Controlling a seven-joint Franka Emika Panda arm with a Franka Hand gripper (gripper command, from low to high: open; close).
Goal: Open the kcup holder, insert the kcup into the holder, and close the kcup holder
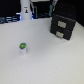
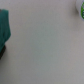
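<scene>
The kcup [image 1: 22, 47], a small pale pod with a green top, stands upright on the white table at the exterior view's left of middle. It also shows at the edge of the wrist view [image 2: 80, 6]. The kcup holder [image 1: 63, 25], a black box with two pale front marks, stands at the back on the exterior view's right, and its drawer looks pushed in. The white end of my arm [image 1: 26, 10] hangs at the top of the exterior view, close to the kcup holder. Its fingers are too blurred to tell whether they are open or shut.
The white table [image 1: 45, 62] fills most of both views. Dark clutter lines the back edge [image 1: 10, 19]. A teal shape [image 2: 5, 25] with a dark patch below it sits at the side of the wrist view.
</scene>
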